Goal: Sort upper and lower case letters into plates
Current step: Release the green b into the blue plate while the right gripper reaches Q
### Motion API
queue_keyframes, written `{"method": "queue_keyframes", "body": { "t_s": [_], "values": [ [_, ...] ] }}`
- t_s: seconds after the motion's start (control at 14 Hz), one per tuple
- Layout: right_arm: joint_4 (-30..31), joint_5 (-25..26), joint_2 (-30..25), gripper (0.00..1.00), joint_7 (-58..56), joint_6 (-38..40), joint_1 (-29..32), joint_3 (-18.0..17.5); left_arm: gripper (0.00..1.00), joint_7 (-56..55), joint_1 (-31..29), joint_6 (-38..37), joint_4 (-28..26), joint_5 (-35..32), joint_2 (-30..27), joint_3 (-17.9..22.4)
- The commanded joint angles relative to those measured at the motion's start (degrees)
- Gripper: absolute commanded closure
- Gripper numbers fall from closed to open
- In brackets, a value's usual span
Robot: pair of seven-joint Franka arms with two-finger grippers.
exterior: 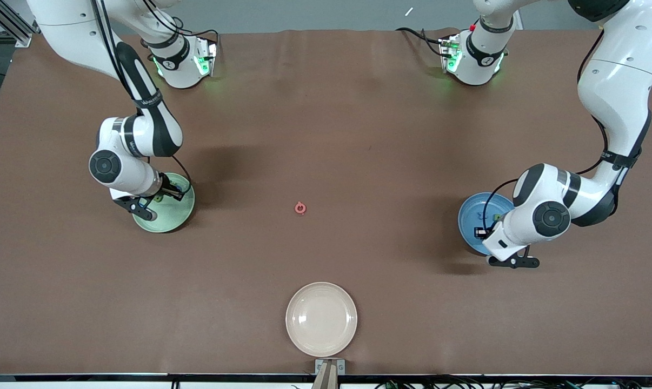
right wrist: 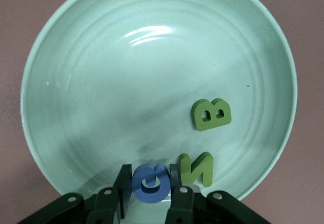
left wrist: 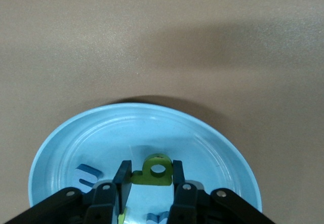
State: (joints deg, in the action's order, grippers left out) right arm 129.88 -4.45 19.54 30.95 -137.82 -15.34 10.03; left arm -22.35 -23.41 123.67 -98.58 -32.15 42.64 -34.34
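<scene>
Brown tabletop (exterior: pixel 326 135): one pink letter (exterior: pixel 300 208) lies alone near the middle, well apart from all three plates.
Mint plate (exterior: pixel 177 216): it sits toward the right arm's end of the table, part-covered by that arm's wrist.
Right gripper (right wrist: pixel 150 183): low over the mint plate (right wrist: pixel 152 72) near its rim, and the fingers (right wrist: pixel 123 183) are opening around a blue G (right wrist: pixel 150 182).
Mint plate's load: a green B (right wrist: pixel 211 115) lies flat on the plate floor, and a green N (right wrist: pixel 195 169) lies just beside the blue G, near the rim.
Blue plate (exterior: pixel 474 213): it sits toward the left arm's end of the table, half under that arm's wrist.
Left gripper (left wrist: pixel 150 176): down inside the blue plate (left wrist: pixel 101 133), fingers (left wrist: pixel 122 176) pinching a green lower-case letter (left wrist: pixel 154 171) with a round hole, held on edge.
Blue plate's load: a blue letter (left wrist: pixel 87 176) lies near the rim beside the gripper; another blue piece (left wrist: pixel 158 218) peeks out between the fingers, shape unreadable.
Beige plate (exterior: pixel 321 319): it sits at the table edge nearest the front camera, at mid-length.
</scene>
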Motion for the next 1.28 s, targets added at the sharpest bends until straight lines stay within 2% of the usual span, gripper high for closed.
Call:
{"method": "queue_keyframes", "body": {
  "t_s": [0.0, 0.07, 0.14, 0.43, 0.57, 0.64, 0.71, 0.78, 0.93, 1.07, 1.21],
  "values": [
    [1.60, 0.58, -2.23, 0.15, -0.45, -0.43, 1.28, -0.80, 0.79, 0.73, -0.32, 0.25, -0.03, -1.07, 0.34, 0.06],
    [1.25, 0.58, -2.31, 0.00, -0.54, 0.00, 1.19, -0.89, 0.78, 0.73, -0.32, 0.25, -0.12, -1.07, 0.42, 0.06],
    [0.64, 0.58, -2.31, 0.00, -0.45, 0.53, 1.02, -0.89, 0.78, 0.73, -0.32, 0.25, -0.20, -1.07, 0.43, 0.06],
    [-5.85, -0.12, -2.84, 0.00, 0.42, 10.70, 0.49, -1.41, 0.77, 0.73, -0.50, 0.25, -0.12, -1.07, 1.21, 0.15],
    [-9.46, -1.69, -2.67, 0.00, 2.43, 14.23, -1.61, -1.94, 0.73, 0.73, -0.67, 0.25, -0.20, -1.07, 1.13, 0.15],
    [-10.52, -3.18, -2.49, 0.00, 5.67, 14.42, -3.53, -1.94, 0.60, 0.82, -0.85, 0.17, -0.29, -1.07, 0.95, 0.15],
    [-11.40, -3.81, -2.32, 0.00, 8.57, 14.07, -6.08, -1.94, 0.21, 0.91, -1.46, 0.17, -0.29, -1.07, 0.69, 0.15],
    [-12.63, -4.07, -2.05, 0.00, 11.30, 13.90, -8.45, -1.94, 0.00, 1.43, -1.64, -0.27, -0.29, -0.99, 0.25, 0.06],
    [-17.09, -6.26, 1.36, 0.00, 17.97, 13.46, -12.85, -1.86, 0.00, 3.01, -2.60, -2.19, -0.21, -0.38, -1.67, -0.46],
    [-24.29, -7.59, 7.24, 0.00, 23.60, 13.46, -16.19, -1.86, 0.00, 2.93, -3.04, -7.63, 0.32, -0.02, -4.30, -2.30],
    [-31.06, -7.77, 12.77, 0.00, 26.87, 13.46, -18.05, -1.86, 0.00, 2.84, -3.05, -11.33, 0.32, 0.33, -7.47, -2.49]
  ]
}}
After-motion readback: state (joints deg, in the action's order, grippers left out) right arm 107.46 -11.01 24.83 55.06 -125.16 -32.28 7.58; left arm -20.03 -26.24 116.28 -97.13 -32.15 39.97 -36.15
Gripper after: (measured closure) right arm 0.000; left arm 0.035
